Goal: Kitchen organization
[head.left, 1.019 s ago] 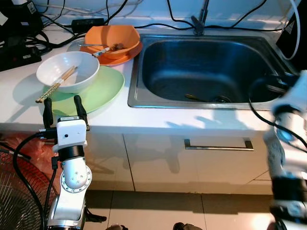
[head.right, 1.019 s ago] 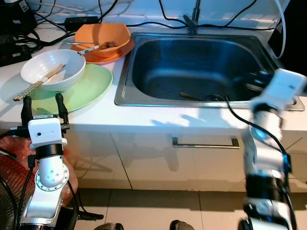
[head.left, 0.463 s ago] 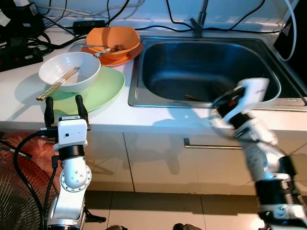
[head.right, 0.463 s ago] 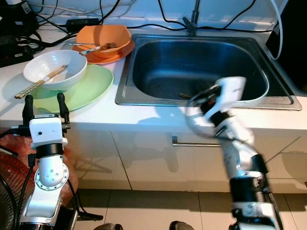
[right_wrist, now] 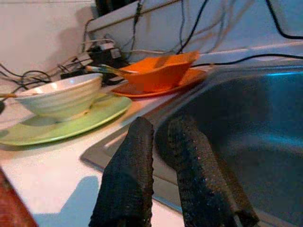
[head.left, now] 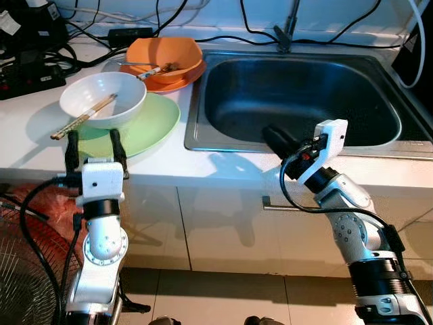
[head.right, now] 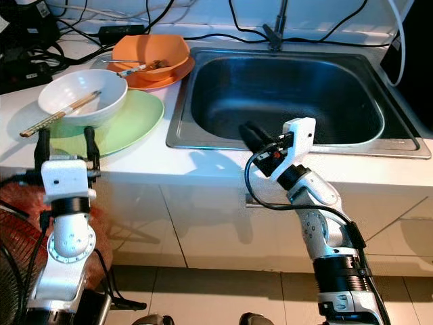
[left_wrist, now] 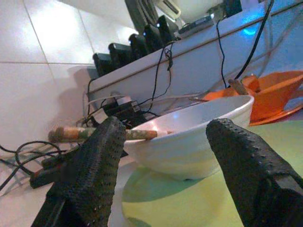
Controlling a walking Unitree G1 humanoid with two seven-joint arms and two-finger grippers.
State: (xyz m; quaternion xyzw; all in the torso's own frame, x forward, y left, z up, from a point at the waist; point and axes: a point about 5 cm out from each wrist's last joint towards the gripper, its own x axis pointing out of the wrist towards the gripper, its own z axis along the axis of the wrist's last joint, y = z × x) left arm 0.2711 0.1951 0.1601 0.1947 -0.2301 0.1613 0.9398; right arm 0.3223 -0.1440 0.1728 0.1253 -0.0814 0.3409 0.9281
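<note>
Swung inward, my right gripper [head.left: 274, 137], fingers together, now nears the steel sink [head.left: 203, 101]; left gripper [head.left: 92, 143], fingers apart, faces the white bowl [head.left: 101, 101].

Sink [head.left: 369, 132]: wide open inside, room to reach in.
Counter front: bare strip beside the green plate [head.left: 152, 125].
In the way: white bowl [head.left: 103, 100] with chopsticks [head.left: 82, 117], orange bowl [head.left: 162, 57] behind it.
Back edge: cables [head.left: 88, 51].

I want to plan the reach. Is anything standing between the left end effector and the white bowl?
Nothing visible does. The left end effector, fingers open, sits at the counter edge facing the white bowl on the green plate; just plate rim lies between.
</note>
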